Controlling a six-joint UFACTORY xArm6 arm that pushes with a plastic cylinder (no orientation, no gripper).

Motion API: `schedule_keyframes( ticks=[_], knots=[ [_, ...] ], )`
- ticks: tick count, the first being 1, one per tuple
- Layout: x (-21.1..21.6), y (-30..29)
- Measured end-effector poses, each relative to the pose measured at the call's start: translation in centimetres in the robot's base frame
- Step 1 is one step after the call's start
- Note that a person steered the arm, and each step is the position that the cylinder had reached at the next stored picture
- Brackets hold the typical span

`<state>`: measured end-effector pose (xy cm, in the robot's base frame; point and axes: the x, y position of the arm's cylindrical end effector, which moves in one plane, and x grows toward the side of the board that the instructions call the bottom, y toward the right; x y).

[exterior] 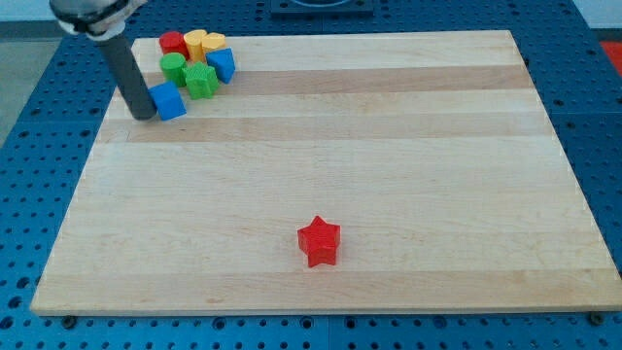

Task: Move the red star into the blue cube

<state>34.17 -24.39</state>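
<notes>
You are looking at the red star (319,241) lying flat on the wooden board (389,146), low in the view and a little left of the middle, well apart from every other block. It has no long axis to speak of; one of its points faces the view's top, and the rest spread evenly around it. The blue cube (170,100) sits far off near the view's top left corner, turned slightly so that one corner aims toward the view's bottom. My tip (143,115) rests just beside that cube on its left, touching or nearly touching it; you cannot tell which. The arm carries only a straight dark rod, so there is no claw to be apart or together. Count the blocks and you get eight: two red, two blue, two green and two yellow. Beyond the star and the cube, six are bunched at the top left: a red cylinder (173,43), two yellow blocks (205,45) beside it on the right, a second blue block (223,65), a green cylinder (173,67) and a green star-like block (201,80).
</notes>
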Motion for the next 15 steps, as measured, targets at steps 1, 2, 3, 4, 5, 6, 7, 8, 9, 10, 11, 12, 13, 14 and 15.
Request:
schedule_keyframes(
  ticks=[1, 2, 3, 4, 5, 6, 7, 8, 9, 10, 11, 12, 13, 14, 15],
  knots=[
    [-3.4, 0.0],
    [-1.6, -2.4],
    [5.9, -0.1],
    [7.2, 14.0],
    [10.8, 28.2],
    [21.0, 34.8],
    [25.9, 32.4],
    [25.4, 28.2],
    [24.5, 24.4],
    [22.2, 24.1],
    [18.9, 20.8],
    [16.1, 19.6],
    [14.7, 25.2],
    [11.7, 26.9],
    [10.2, 22.9]
  ],
)
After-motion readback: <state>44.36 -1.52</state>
